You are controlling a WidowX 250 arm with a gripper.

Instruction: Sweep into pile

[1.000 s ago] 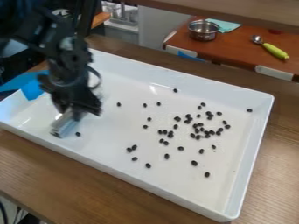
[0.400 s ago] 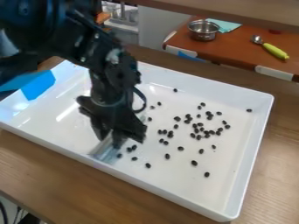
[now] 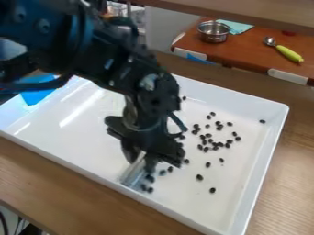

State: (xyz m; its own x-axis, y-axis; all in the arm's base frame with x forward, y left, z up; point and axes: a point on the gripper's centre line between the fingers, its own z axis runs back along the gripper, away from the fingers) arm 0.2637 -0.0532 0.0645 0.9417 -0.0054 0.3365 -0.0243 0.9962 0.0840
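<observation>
Half hidden, grasped by the black two-finger claw (image 3: 142, 161) (shiny grey flat tool (image 3: 131, 175)), slants lengthwise toward the white rectangular tray (image 3: 73, 137)'s near wall.

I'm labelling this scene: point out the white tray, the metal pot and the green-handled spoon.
White tray (image 3: 73, 137), camera view, bare floor.
Metal pot (image 3: 213, 38), camera view, side wall.
Green-handled spoon (image 3: 288, 53), camera view, middle of the handle.

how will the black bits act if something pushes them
The black bits look small and rounded, so they would probably roll or skid. The tray has a glossy floor, which likely offers little grip. Many lie apart from one another, so a push may scatter them rather than shift them together.
</observation>
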